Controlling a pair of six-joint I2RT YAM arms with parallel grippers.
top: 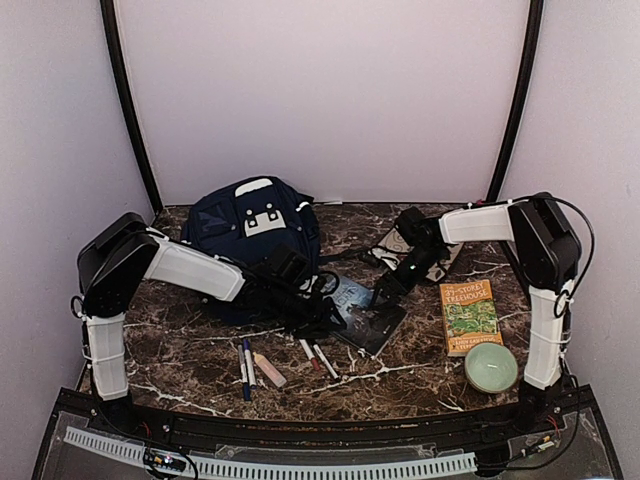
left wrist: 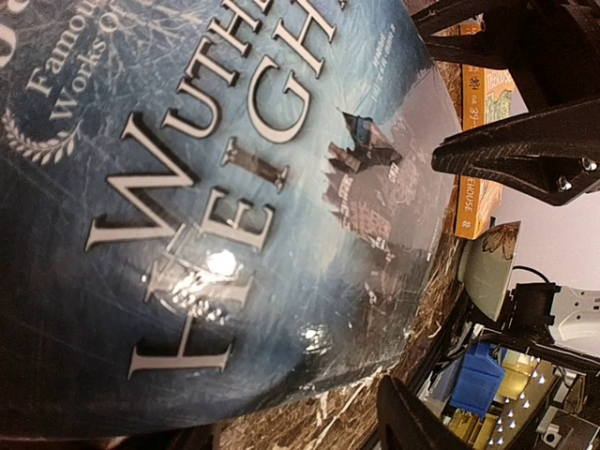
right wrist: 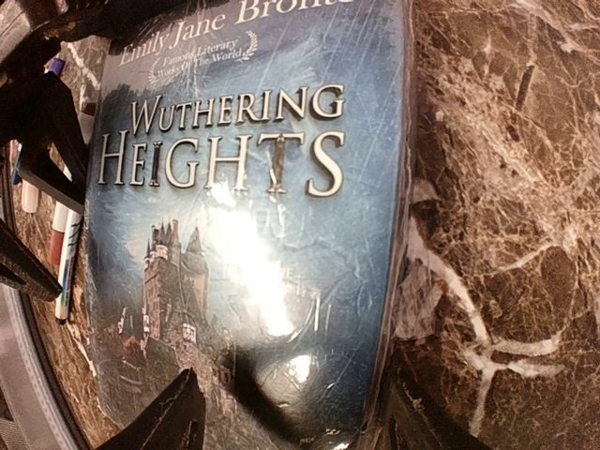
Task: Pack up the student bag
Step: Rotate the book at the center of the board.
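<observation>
Student bag: one, navy blue with a white patch. It lies at the far left-centre of the worktop, behind the left arm.
Wuthering Heights book: one, with a glossy blue cover. It sits at the middle of the worktop, just right of the bag, and both arms meet over it.
Left fingers: spread wide at the book's edge. Whether either one touches the cover cannot be told.
Right fingers: spread, one on each side of the book's near end. Contact cannot be told.
Left gripper: it reaches across the front of the bag and hides the bag's lower right part.
Right gripper: it comes in from the far right, over a pale flat thing that is mostly hidden by the arm.
Orange book: one, lying flat to the right of the blue book and apart from it.
Green bowl: one, just in front of the orange book.
Pens: four in all. Two with blue caps lie side by side at front left, and two white ones lie nearer the middle.
Stubby pinkish stick: one, lying between the two pairs of pens.
</observation>
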